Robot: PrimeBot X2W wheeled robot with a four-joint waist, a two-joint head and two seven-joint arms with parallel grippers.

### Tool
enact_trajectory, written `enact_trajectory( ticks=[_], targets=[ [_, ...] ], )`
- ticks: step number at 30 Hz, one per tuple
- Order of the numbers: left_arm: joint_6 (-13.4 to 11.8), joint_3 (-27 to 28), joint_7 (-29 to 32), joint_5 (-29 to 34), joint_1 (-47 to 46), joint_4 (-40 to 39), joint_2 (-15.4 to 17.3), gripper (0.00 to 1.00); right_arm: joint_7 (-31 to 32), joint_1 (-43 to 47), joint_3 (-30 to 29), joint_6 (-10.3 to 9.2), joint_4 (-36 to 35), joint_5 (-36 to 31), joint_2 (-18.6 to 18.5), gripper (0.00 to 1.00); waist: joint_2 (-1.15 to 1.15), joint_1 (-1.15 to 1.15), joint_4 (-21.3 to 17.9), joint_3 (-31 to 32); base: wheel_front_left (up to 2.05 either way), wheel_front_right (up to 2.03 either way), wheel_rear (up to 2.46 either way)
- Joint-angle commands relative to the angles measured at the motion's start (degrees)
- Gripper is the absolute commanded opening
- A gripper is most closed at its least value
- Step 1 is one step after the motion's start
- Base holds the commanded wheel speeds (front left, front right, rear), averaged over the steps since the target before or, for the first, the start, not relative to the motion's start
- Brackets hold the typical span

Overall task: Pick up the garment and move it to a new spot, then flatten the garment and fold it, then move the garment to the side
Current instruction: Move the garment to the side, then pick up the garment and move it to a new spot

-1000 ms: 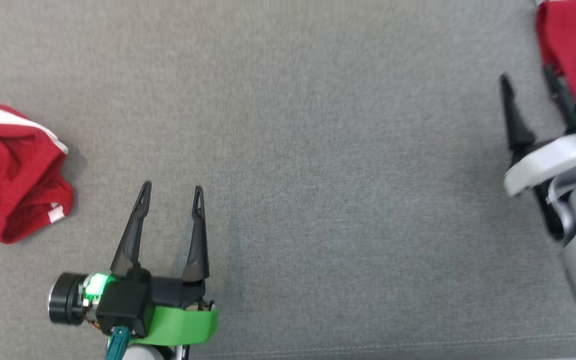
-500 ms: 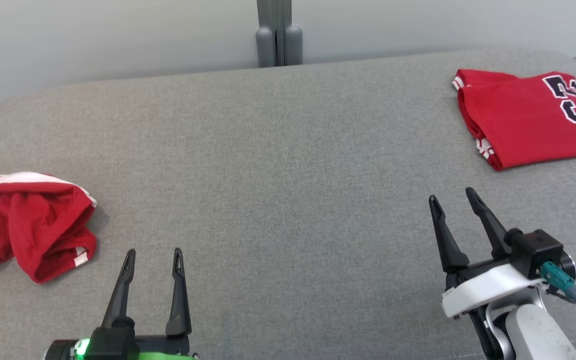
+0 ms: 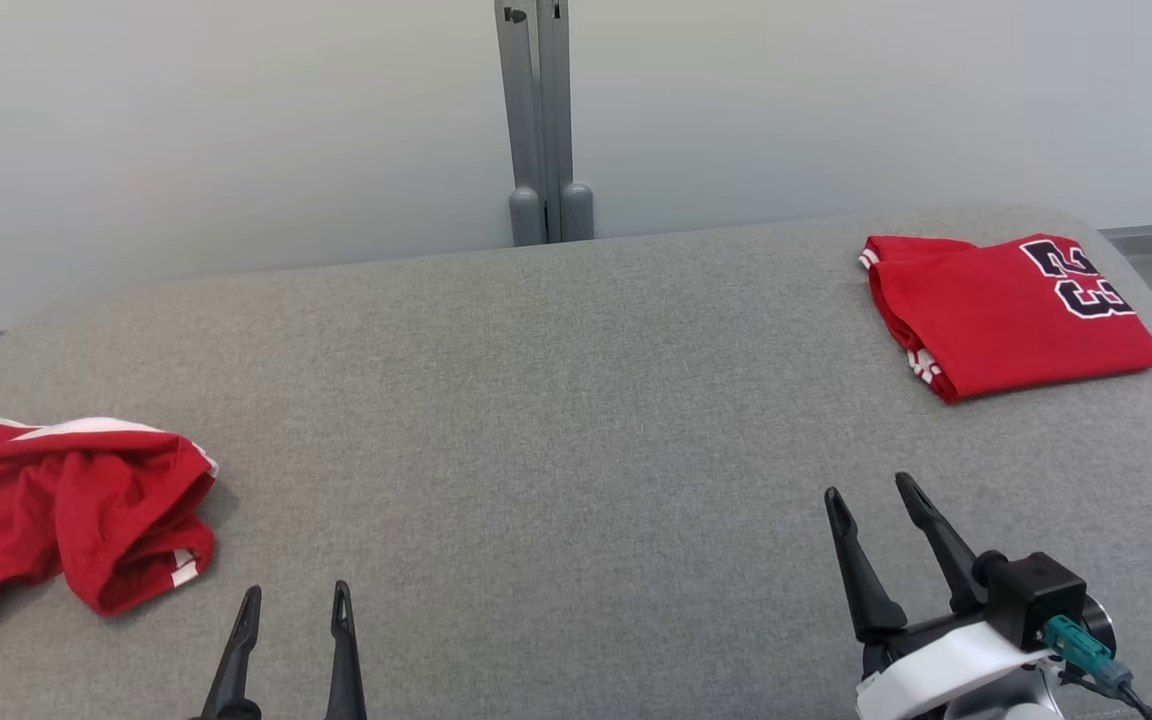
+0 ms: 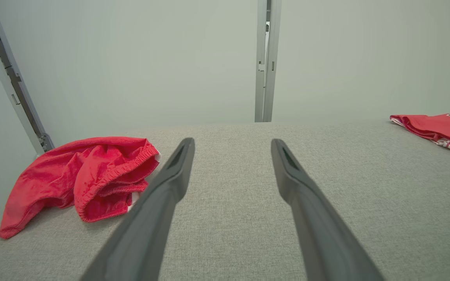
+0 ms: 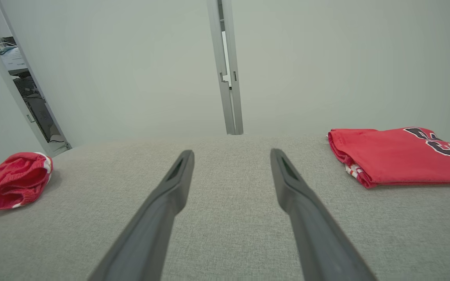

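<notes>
The head camera has tipped upward in the past second, bringing a pale wall and a grey metal post into the top of the frame. The right gripper, which was against the folded red jersey with dark numerals, now stands well apart from it.

At the left edge, a crumpled red fabric garment with white trim lies bunched on the grey fabric surface. Just to its right, at the lower left, the left gripper points up the frame, fingers spread and empty, near the heap but not touching it. At the lower right the right gripper is likewise spread wide, holding nothing. The jersey rests flat at the upper right, near the surface's far corner.
</notes>
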State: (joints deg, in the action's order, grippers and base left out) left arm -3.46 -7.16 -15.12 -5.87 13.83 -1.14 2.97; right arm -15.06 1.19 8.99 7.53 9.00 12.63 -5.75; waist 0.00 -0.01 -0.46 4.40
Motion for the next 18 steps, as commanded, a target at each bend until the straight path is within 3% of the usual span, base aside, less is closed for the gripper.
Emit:
enact_trajectory(
  ticks=[1, 18],
  targets=[
    [0.37, 0.32, -0.02, 0.71, 0.95, 0.25, -0.04, 1.0, -0.13, 1.11, 0.19, -0.09, 0.17, -0.35, 0.25, 1.0, 0.0, 0.01, -0.15, 0.79, 0.0, 0.0, 0.0],
    [-0.01, -0.18, -0.02, 1.29, 0.72, 0.01, -0.07, 1.0, -0.13, 3.0, -1.26, -0.09, 1.19, 0.01, 1.35, 1.0, 0.0, 0.01, -0.52, 1.39, 0.0, 0.0, 0.0]
  ],
)
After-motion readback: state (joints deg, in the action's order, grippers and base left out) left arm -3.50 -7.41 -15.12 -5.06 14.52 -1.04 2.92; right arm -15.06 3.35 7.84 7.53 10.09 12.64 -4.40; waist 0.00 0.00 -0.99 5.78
